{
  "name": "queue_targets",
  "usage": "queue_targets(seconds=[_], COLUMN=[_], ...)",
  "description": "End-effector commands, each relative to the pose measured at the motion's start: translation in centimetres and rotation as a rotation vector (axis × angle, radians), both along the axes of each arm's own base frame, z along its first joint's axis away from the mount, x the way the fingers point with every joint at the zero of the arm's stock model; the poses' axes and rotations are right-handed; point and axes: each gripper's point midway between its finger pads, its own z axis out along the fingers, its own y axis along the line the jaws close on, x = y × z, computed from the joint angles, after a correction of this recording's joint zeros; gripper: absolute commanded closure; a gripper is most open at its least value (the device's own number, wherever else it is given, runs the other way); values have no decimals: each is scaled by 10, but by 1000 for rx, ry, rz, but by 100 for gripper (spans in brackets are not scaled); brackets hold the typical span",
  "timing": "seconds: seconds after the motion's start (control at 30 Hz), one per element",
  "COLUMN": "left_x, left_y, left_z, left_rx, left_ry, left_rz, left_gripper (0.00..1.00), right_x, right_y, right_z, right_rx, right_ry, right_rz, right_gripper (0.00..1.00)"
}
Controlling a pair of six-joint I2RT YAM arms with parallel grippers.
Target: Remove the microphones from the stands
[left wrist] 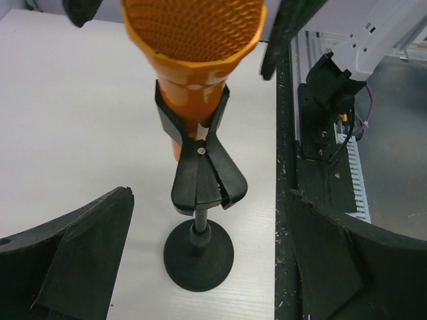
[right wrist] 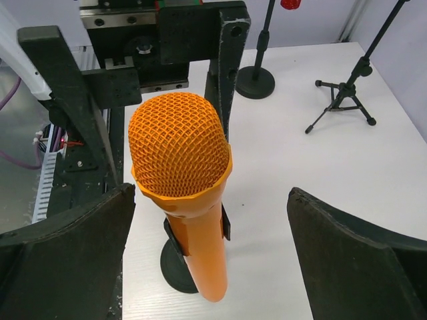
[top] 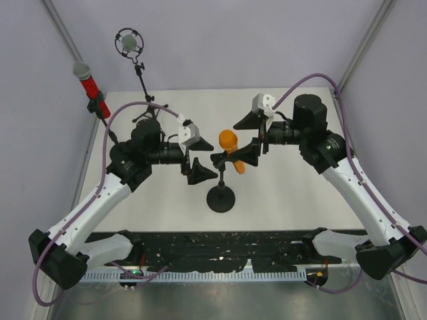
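Observation:
An orange microphone (top: 230,150) sits tilted in the black clip (left wrist: 200,160) of a short black stand with a round base (top: 221,199) at the table's middle. My left gripper (top: 202,160) is open and empty just left of the stand. In the left wrist view the microphone (left wrist: 193,40) and the stand's base (left wrist: 199,255) lie ahead between the spread fingers (left wrist: 73,260). My right gripper (top: 247,138) is open and empty just right of the microphone. In the right wrist view the mesh head (right wrist: 180,153) stands between the wide fingers (right wrist: 353,260), untouched.
A red microphone (top: 85,80) on a stand and a grey microphone in a shock mount (top: 129,43) on a tripod (top: 150,110) stand at the back left. They show in the right wrist view as a round base (right wrist: 255,82) and tripod legs (right wrist: 343,100). A black rail (top: 213,257) runs along the front edge.

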Motion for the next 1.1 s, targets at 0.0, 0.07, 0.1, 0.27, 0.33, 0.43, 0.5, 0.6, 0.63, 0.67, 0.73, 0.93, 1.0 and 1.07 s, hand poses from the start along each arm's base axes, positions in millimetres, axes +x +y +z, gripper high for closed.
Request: queue_targets(seconds=[0.0, 0.07, 0.1, 0.27, 0.33, 0.43, 0.5, 0.6, 0.63, 0.67, 0.73, 0.93, 1.0, 1.07], left_x=[-20, -19, -18, -6, -4, 0, 2, 4, 5, 4, 5, 4, 4, 5], left_y=[-5, -8, -9, -13, -15, -15, -14, -14, -14, -14, -14, -14, -14, -14], left_z=[14, 13, 12, 20, 22, 22, 20, 18, 19, 20, 21, 22, 23, 23], left_rx=[-14, -20, -26, -51, -53, -50, -46, -44, -46, -48, -51, -60, -61, -62], left_ry=[-61, -59, -48, -31, -26, -22, -20, -21, -21, -22, -21, -16, -19, -17], left_rz=[-112, -105, -101, -53, -44, -26, -12, 0, 5, 7, 12, 11, 14, 14], left_gripper=[0, 2, 3, 15, 21, 26, 27, 27, 27, 27, 28, 37, 40, 43], right_x=[-2, -3, -2, 1, 2, 2, 4, 2, 2, 2, 0, -5, -5, -7], right_y=[5, 6, 6, 8, 9, 11, 11, 12, 12, 13, 14, 16, 16, 16], right_z=[12, 11, 10, 9, 7, 6, 5, 10, 10, 10, 10, 6, 3, 1], right_rx=[41, 45, 46, 65, 75, 89, 93, 103, 105, 105, 106, 102, 100, 98], right_ry=[-20, -18, -16, -5, 3, 20, 21, 17, 21, 25, 30, 38, 40, 39], right_rz=[19, 20, 16, 4, 3, 2, 0, 6, 12, 14, 26, 54, 57, 65], right_gripper=[3, 4, 5, 10, 12, 13, 14, 16, 18, 19, 21, 28, 30, 33])
